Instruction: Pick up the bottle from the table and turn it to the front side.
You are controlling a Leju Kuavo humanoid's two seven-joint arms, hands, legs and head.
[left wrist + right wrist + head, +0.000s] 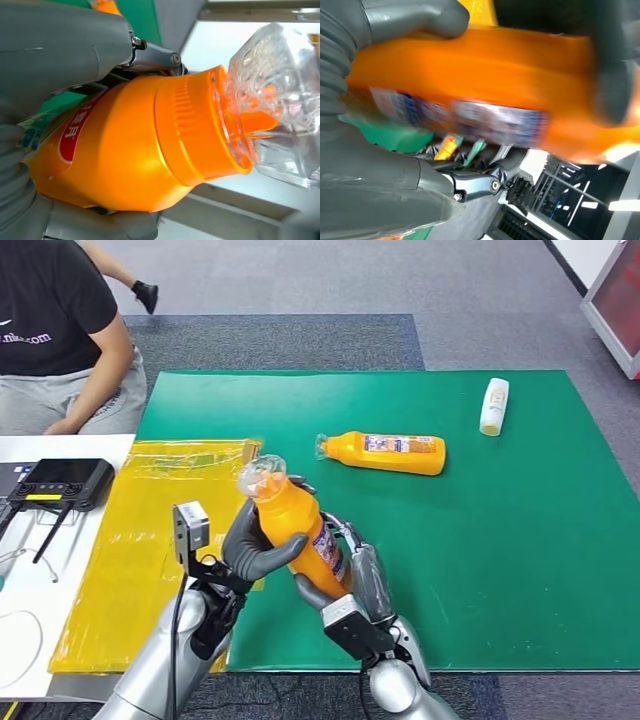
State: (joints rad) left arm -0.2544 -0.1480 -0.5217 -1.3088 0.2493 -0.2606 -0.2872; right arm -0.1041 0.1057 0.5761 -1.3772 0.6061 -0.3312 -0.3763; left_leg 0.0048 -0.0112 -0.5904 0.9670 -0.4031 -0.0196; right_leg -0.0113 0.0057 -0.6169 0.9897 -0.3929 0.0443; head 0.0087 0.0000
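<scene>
I see a second orange bottle point(385, 452) lying mid-mat, a white bottle point(494, 406) far right, and a yellow sheet point(151, 540) left.

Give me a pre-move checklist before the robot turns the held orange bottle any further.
1. Left robot hand grips the orange plastic bottle with clear cap near its neck: ok.
2. Right robot hand supports the lower body: ok.
3. Bottle lifted off the green mat: ok.
4. Clear cap seated: ok.
5. Front label facing forward: cannot tell.
6. Second orange bottle lying on the mat is apart from both hands: ok.
</scene>
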